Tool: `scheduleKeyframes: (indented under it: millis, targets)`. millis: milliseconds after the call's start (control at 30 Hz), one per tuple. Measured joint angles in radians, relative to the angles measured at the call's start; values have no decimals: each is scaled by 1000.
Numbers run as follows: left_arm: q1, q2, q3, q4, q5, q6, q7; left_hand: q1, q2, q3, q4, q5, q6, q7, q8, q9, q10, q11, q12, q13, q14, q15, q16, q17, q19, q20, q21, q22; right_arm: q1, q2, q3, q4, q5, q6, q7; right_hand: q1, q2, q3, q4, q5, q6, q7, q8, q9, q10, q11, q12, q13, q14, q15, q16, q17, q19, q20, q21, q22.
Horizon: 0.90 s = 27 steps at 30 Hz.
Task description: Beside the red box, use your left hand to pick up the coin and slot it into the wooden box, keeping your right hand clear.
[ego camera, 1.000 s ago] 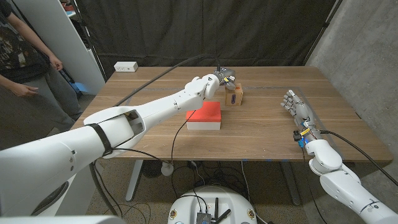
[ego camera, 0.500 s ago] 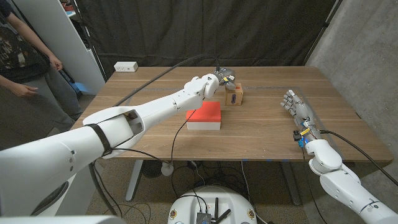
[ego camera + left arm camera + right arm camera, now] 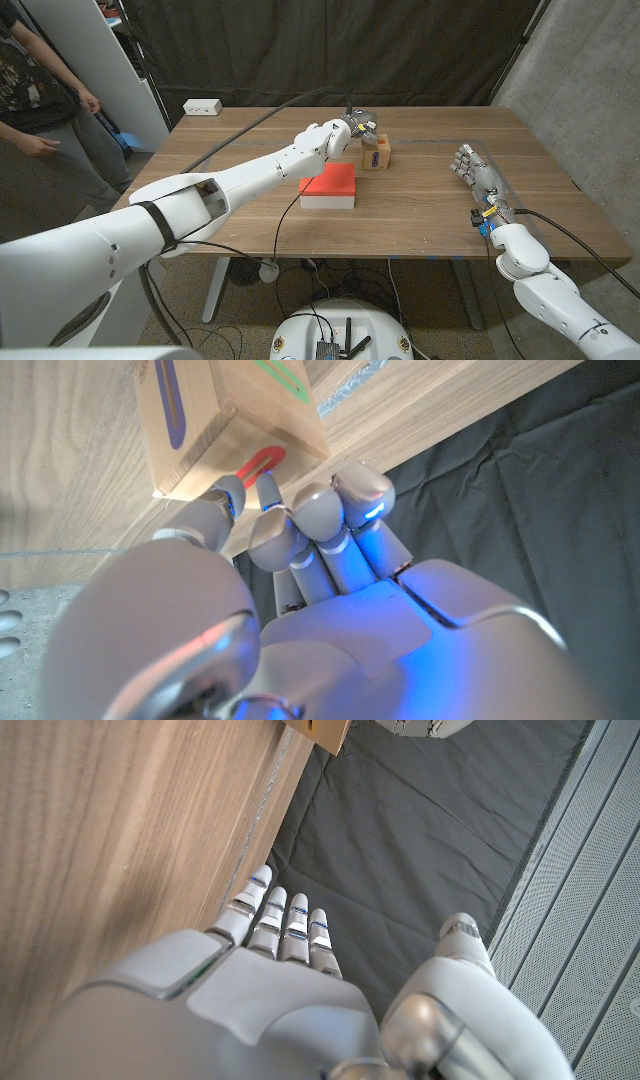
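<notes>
- Head view: the table [image 3: 420,215] carries a red box [image 3: 329,186] near the middle, and just behind it to the right stands the wooden box [image 3: 376,153], a blue slot on its near face. A white block [image 3: 202,106] lies at the far left corner, and a black cable [image 3: 255,122] runs across the top past the left arm. A person [image 3: 40,95] stands off the table's left edge.
- Head view, arms: the left hand [image 3: 356,127] is stretched over the red box and sits at the wooden box's top left edge, fingers bunched. The right hand [image 3: 472,166] is well apart on the right side, on its edge, fingers out and holding nothing.
- Left wrist view: the left hand [image 3: 300,560] has its fingertips [image 3: 265,490] pressed close at a red slot on the wooden box [image 3: 215,410]. I cannot make out the coin, so whether the fingers are pinching it I cannot tell.
- Right wrist view: the right hand [image 3: 270,970] is held above the table [image 3: 110,830], fingers straight and together, nothing in them.
</notes>
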Motion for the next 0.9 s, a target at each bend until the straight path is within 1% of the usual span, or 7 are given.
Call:
scheduleKeyframes:
  millis: [400, 500, 567, 700, 800, 833, 900]
  targets:
    - [8, 14, -13, -33, 19, 7, 28, -4, 4, 7, -1, 0, 5, -1, -17, 1, -4, -4, 0, 6, 0, 0, 7, 6, 0, 0, 0, 0, 0, 3, -2, -3, -8, 1, -8, 0, 0, 0, 0, 0, 0, 0, 0, 0, 0, 0, 0, 0, 5, -5, 0, 0, 0, 0, 0, 0]
    - [16, 24, -22, -51, 23, 7, 41, -24, 23, 16, 7, 0, 14, -7, -24, 3, -8, -4, -40, -44, -27, -1, -23, -34, -10, 5, -12, -6, -2, 3, -2, -8, -12, 1, -14, 0, 0, 0, 0, 0, 0, 0, 0, 0, 0, 0, 0, 0, 5, -5, 0, 0, 0, 0, 0, 0]
    - [21, 29, -26, -60, 23, 7, 48, -56, 29, 16, 12, 0, 24, -17, -31, 7, -21, -1, -73, -84, -54, -3, -55, -91, -34, 11, -26, -7, -4, 4, -2, -12, -14, 1, -16, 0, 0, 0, 0, 0, 0, 0, 0, 0, 0, 0, 0, 0, 5, -5, 0, 0, 0, 0, 0, 0]
    - [41, 52, -48, -96, 24, 6, 72, -112, 43, 17, 14, 0, 36, -28, -59, 12, -69, -3, -178, -221, -107, -3, -109, -219, -91, 28, -47, -15, -8, 4, -2, -23, -18, 0, -22, 0, 0, 0, 0, 0, 0, 0, 0, 0, 0, 0, 0, 0, 5, -5, 0, 0, 0, 0, 0, 0]
    - [41, 52, -48, -96, 24, 1, 87, -120, 43, 25, 5, -4, 36, -29, -70, 17, -90, 11, -244, -301, -138, -6, -134, -256, -115, 39, -81, -67, -11, 4, -2, -29, -19, -1, -23, 0, 0, 0, 0, 0, 0, 0, 0, 0, 0, 0, 0, 0, 5, -5, 0, 0, 0, 0, 0, 0]
    - [59, 70, -67, -124, 24, -2, 95, -120, 43, 21, 2, -6, 36, -29, -71, 17, -92, 13, -259, -318, -142, -6, -140, -261, -118, 42, -91, -86, -12, 4, -2, -34, -24, -7, -30, 0, 0, 0, 0, 0, 0, 0, 0, 0, 0, 0, 0, 0, 5, -5, 0, 0, 0, 0, 0, 0]
    - [68, 79, -75, -136, 24, -9, 110, -120, 43, 16, -3, -6, 36, -29, -73, 17, -103, 12, -283, -341, -151, -7, -146, -264, -119, 43, -108, -122, -14, 4, -2, -40, -26, -9, -32, 0, 0, 0, 0, 0, 0, 0, 0, 0, 0, 0, 0, 0, 5, -5, 0, 0, 0, 0, 0, 0]
